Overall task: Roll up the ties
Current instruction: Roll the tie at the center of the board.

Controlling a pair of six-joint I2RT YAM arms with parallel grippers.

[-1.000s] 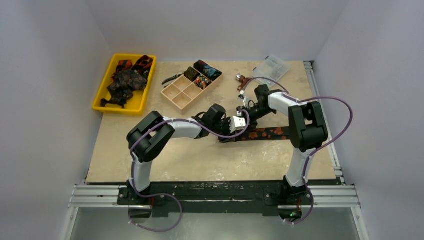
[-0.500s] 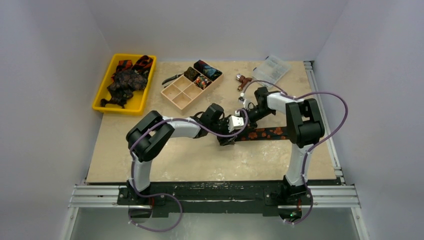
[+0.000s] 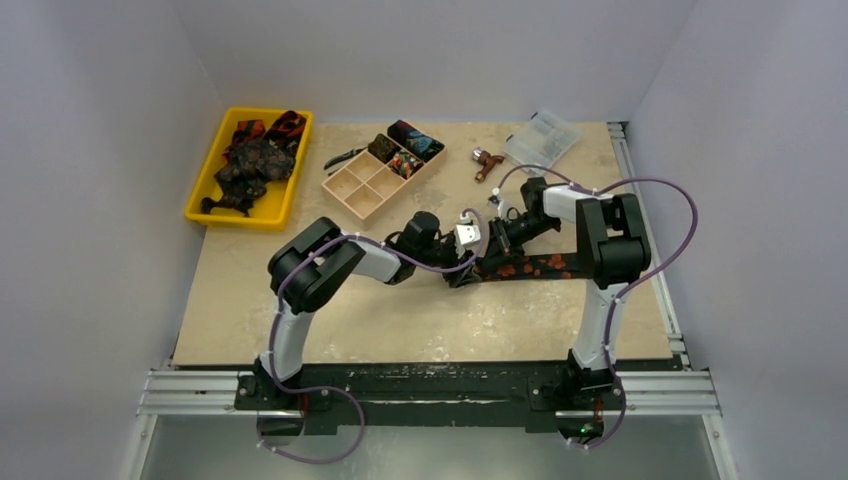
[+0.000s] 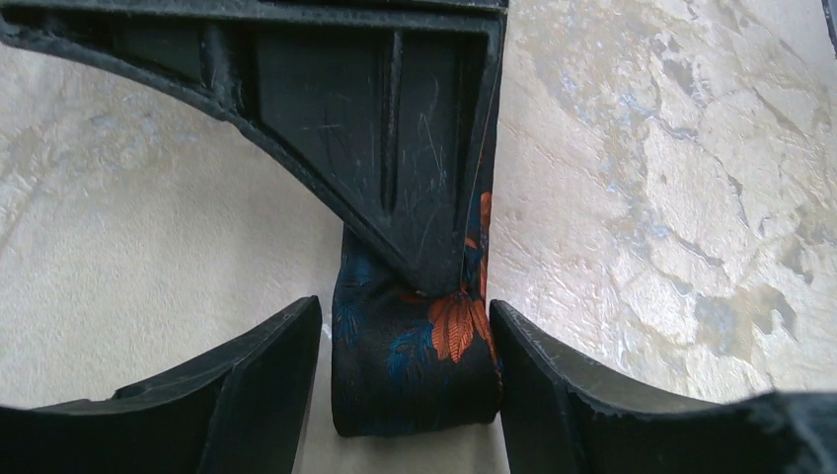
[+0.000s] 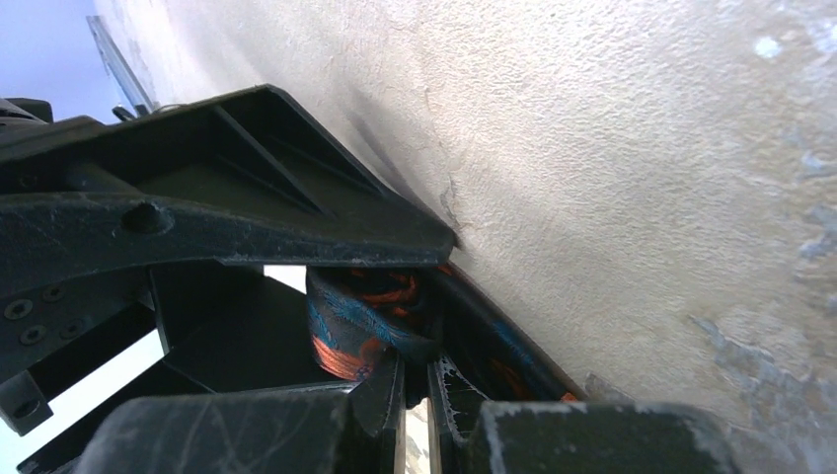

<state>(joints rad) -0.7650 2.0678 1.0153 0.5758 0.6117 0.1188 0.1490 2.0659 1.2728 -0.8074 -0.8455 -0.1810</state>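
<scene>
Tie [image 3: 520, 268], black with orange blotches, lies on the surface [image 3: 400, 310]. Its rolled end sits between the wide-spread fingers of the left pincer [image 4: 407, 380]. The right pincer [image 5: 415, 387], closed narrow, has its tips at that roll. It grips fabric.

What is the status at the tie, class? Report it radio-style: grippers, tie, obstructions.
Left gripper open, straddling rolled end of tie. Right gripper shut on that roll. Rest of tie flat on table. Grippers crowd each other there.

Tie [image 3: 525, 267] left end hidden in top view.
</scene>
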